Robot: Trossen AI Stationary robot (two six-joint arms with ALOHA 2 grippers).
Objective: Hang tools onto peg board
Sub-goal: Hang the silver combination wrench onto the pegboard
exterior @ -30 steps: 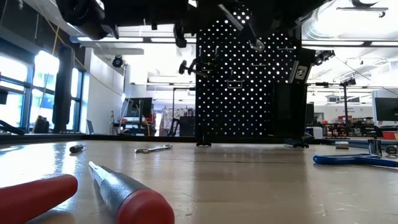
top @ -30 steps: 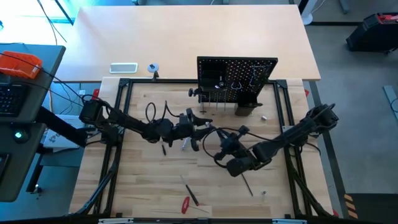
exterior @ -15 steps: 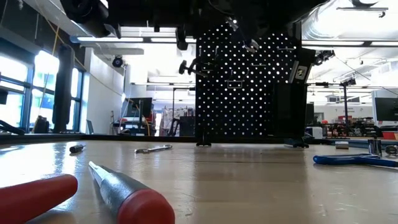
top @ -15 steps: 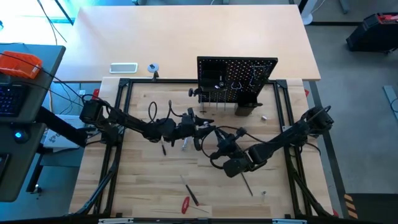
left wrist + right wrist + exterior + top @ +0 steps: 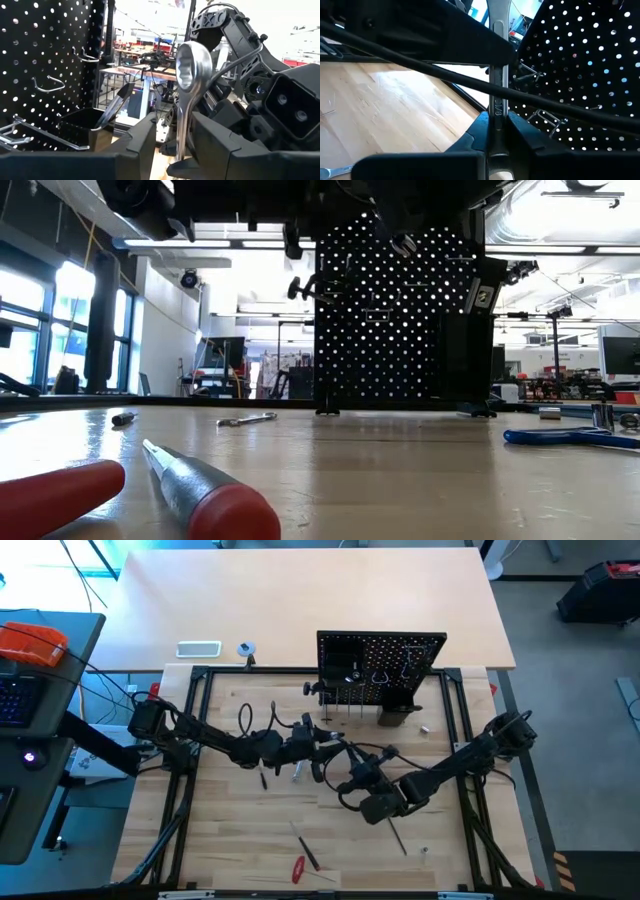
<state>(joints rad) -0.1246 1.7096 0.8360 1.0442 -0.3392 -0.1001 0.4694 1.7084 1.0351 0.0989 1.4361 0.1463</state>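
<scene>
We hold one silver wrench (image 5: 187, 85) upright in mid-air in front of the peg board (image 5: 380, 668), right claw (image 5: 496, 131) clamped on it and left claw still closing around it; any uneven pull could twist it free onto the worktop (image 5: 230, 830).

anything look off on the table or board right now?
One oddity: both grippers are at the same silver wrench, only the right one shut on it, the left gripper and right gripper meeting mid-table in front of the peg board. Likely a handover. Other tools lie loose; nothing looks damaged.
</scene>
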